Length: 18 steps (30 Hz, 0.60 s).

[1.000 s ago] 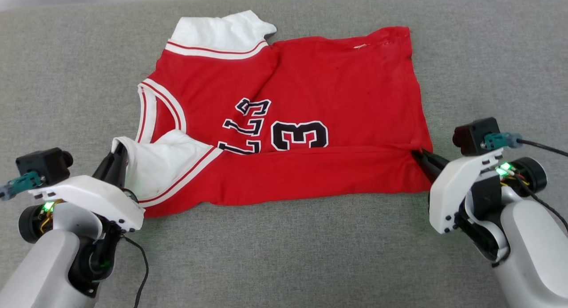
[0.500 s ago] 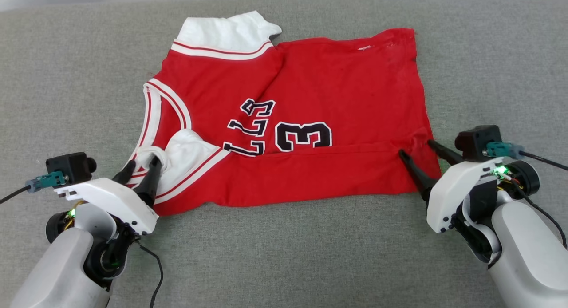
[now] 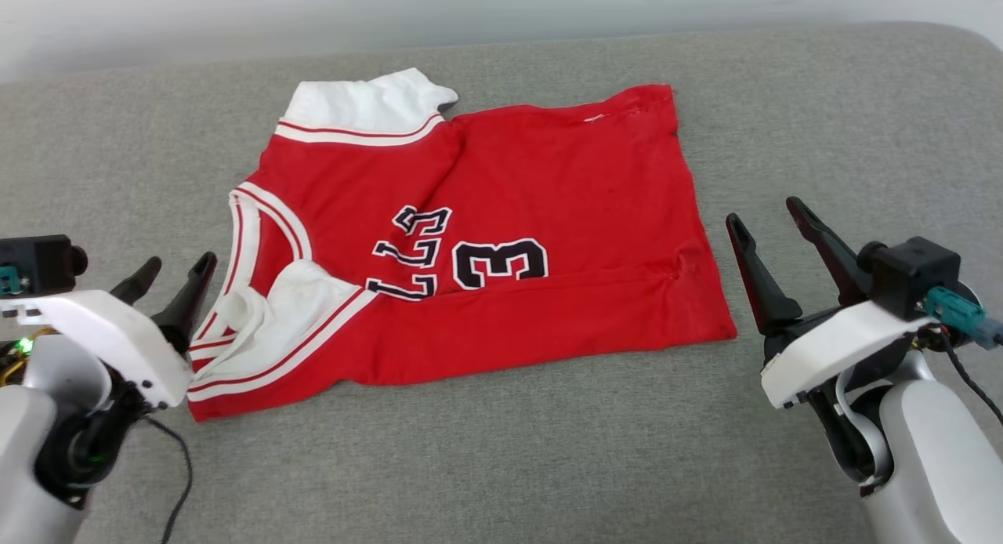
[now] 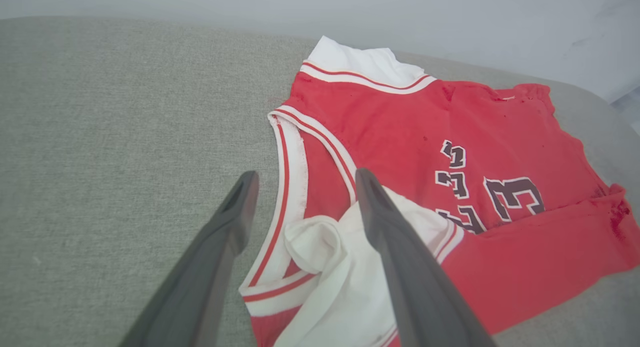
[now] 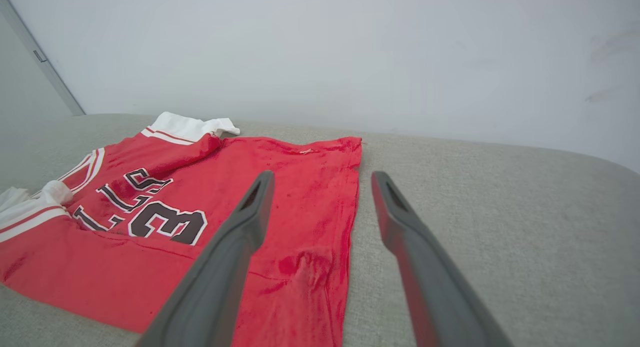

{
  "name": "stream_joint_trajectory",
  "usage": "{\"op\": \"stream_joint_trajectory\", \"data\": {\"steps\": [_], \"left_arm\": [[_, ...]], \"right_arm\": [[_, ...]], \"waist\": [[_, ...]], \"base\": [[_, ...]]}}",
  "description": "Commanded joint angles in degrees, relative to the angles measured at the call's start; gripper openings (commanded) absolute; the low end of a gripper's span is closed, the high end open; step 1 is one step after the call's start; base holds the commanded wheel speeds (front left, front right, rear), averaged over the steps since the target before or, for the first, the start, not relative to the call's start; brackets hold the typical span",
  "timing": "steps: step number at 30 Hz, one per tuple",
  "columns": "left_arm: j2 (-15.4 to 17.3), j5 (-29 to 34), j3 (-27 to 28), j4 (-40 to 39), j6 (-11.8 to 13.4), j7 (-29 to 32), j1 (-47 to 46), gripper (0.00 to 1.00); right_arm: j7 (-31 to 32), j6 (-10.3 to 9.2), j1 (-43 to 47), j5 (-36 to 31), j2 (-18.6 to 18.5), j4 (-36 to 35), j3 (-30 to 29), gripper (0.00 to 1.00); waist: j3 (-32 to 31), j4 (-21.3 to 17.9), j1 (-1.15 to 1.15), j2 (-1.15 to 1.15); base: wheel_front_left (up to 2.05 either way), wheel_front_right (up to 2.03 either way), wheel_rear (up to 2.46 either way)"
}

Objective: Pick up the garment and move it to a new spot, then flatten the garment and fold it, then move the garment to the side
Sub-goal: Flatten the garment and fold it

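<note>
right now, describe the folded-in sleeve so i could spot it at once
On the grey padded surface lies a red jersey, its neckline toward the left pincer. The folded-in sleeve is the white one at the jersey's near edge, bunched over the red front beside the neckline; the other sleeve lies flat at the far edge.

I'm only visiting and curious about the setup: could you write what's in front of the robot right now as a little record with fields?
surface: grey fabric
garment: red jersey, collar toward the robot's left, hem toward its right
fold: near long edge turned over, hiding part of the lettering
far sleeve: white, spread flat
near sleeve: white, bunched by the collar
left gripper: open, at the collar end, gripping nothing
right gripper: open, beside the hem, off the cloth
</note>
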Motion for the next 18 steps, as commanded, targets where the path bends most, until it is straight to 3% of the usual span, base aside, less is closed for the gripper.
{"op": "stream_joint_trajectory", "data": {"steps": [1, 6, 11, 18], "left_arm": [[2.15, -0.39, 0.33, -1.89, 0.48, 1.8, 1.58, 1.0], [7.53, -3.63, 0.88, -5.65, 1.13, 8.35, 6.51, 1.0], [10.68, -7.88, 1.21, -8.04, 3.99, 13.91, 13.42, 1.0], [10.94, -9.31, -0.23, -7.24, 6.11, 17.73, 15.74, 1.0]], "right_arm": [[-0.48, -0.04, 1.57, -1.11, 1.11, -1.71, -0.99, 1.0], [-0.94, -0.04, 4.25, -3.5, 3.75, -6.04, -2.97, 1.0], [-1.11, -0.03, 6.02, -4.31, 5.52, -8.78, -3.66, 1.0], [-1.25, -0.03, 5.93, -4.06, 6.51, -10.02, -3.85, 1.0]], "waist": [[-0.37, -0.96, 0.0, 0.0], [-0.56, -3.19, 0.0, 0.0], [0.23, -4.9, 0.0, 0.0], [2.37, -5.99, 0.0, 0.0]], "base": [[0.0, 0.0, 0.0], [0.0, 0.0, 0.0], [0.0, 0.0, 0.0], [0.0, 0.0, 0.0]]}}
